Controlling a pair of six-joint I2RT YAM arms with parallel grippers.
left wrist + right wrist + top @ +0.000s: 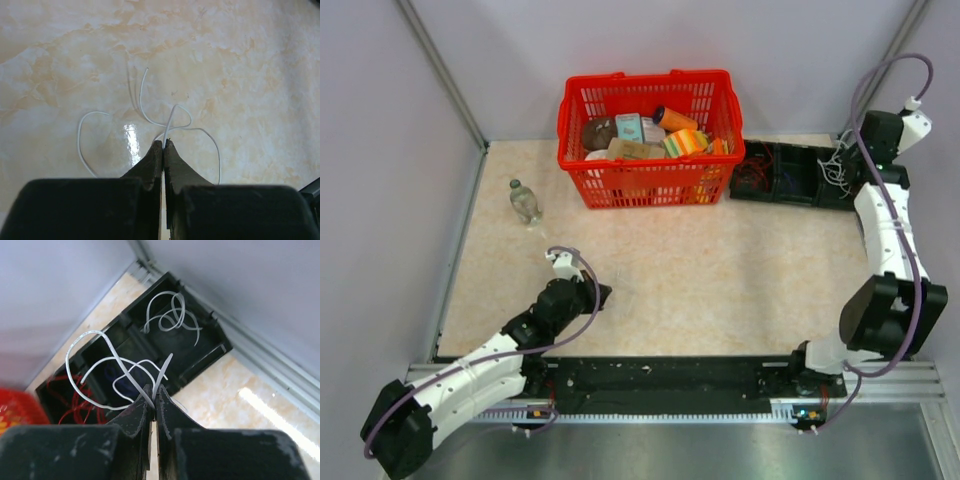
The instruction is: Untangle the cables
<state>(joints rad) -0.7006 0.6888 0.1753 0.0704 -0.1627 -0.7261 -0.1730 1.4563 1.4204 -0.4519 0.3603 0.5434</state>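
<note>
My left gripper (164, 142) is shut on a thin white wire (150, 117) that loops over the marble tabletop in front of it; in the top view this gripper (603, 293) sits low at the left. My right gripper (154, 390) is shut on a few looped white wires (107, 367), held above a black compartment tray (210, 347). More white wires (170, 315) lie in the tray's far section and red wires (75, 402) in its left section. In the top view the right gripper (845, 160) hangs over the tray (795, 172) at the back right.
A red basket (650, 135) full of groceries stands at the back centre, next to the tray. A small plastic bottle (525, 202) stands at the left. Grey walls and metal rails enclose the table.
</note>
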